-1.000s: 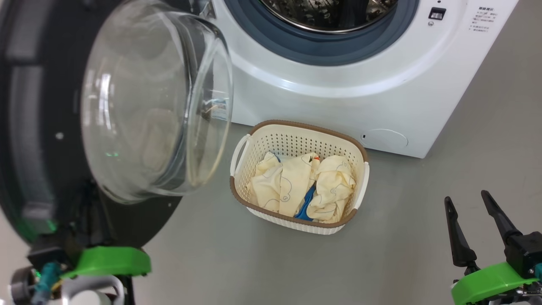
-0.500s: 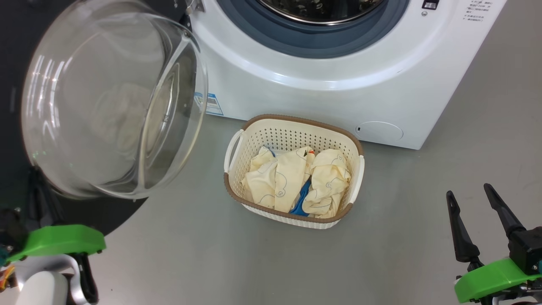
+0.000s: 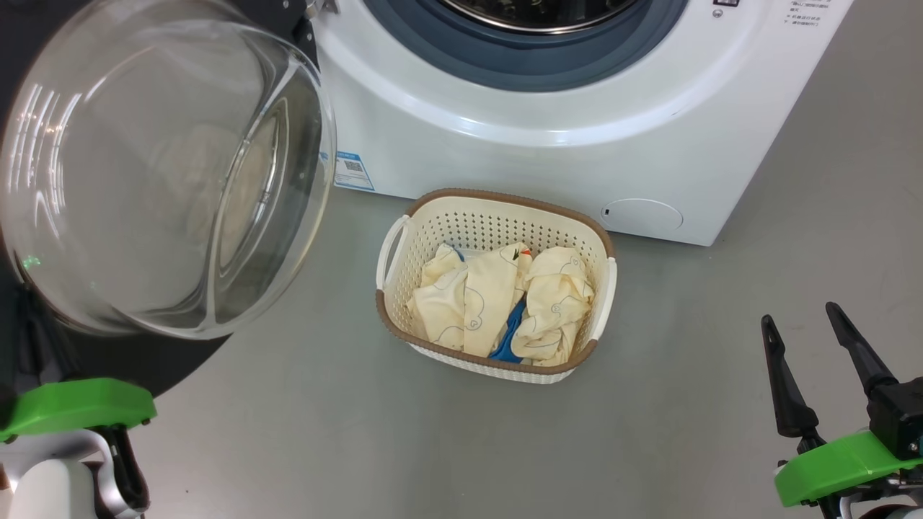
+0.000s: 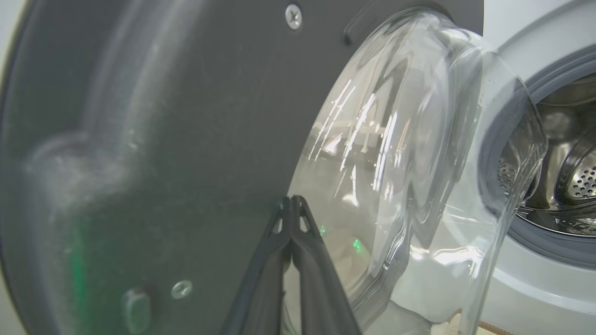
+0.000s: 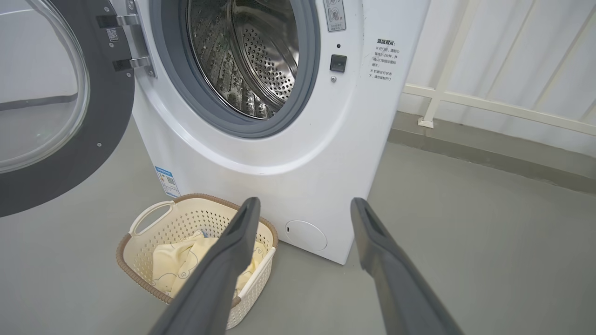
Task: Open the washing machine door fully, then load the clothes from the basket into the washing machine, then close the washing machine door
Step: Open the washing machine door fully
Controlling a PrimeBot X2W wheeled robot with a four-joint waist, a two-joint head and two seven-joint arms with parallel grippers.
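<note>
Washing machine door (image 3: 159,166) swung wider open; clothes (image 3: 476,303) sit in basket (image 3: 505,223)

Head looks down; wrists (2) face washer (image 5: 298,177).

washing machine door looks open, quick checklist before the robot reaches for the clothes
1. washing machine door swung clear of the opening: ok
2. drum mouth unblocked: ok
3. clothes lying in the basket in front of the washing machine: ok
4. right gripper fingers open, nothing held: ok
5. left gripper fingers shut, clear of the door: cannot tell, they are close to its inner face
</note>
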